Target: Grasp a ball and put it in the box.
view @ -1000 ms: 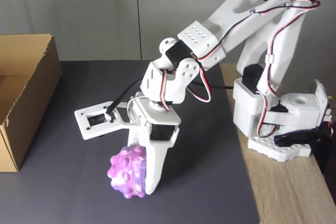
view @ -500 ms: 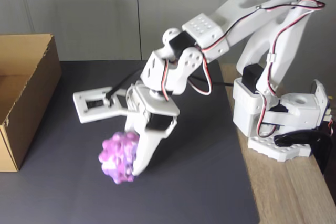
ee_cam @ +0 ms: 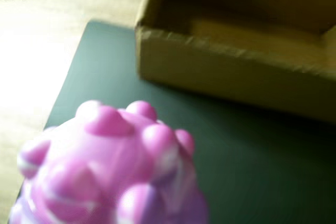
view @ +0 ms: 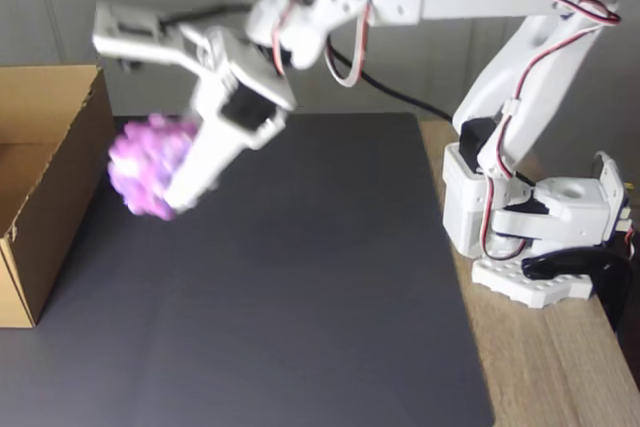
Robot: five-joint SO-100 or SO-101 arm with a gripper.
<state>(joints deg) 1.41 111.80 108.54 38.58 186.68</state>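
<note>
Ball: the pink, purple and white knobby ball (view: pixel 150 165) is clamped in the gripper (view: pixel 165 187), lifted clear of the mat (view: pixel 300 297); in the wrist view it sits low and left, blurred (ee_cam: pixel 110 171).
Fingers: closed on the ball, one white finger (view: pixel 205 162) lying along its right side in the fixed view; the other finger is hidden behind the ball.
Box: the open cardboard box (view: pixel 45 177) stands just left of the fingers in the fixed view, its near wall beside the ball; in the wrist view it lies ahead of the ball (ee_cam: pixel 236 72).
Mat: dark, below the fingers, under the box's edge.
Arm: white, reaching leftward from its base (view: pixel 530 237) on the wooden table (view: pixel 560 367).
</note>
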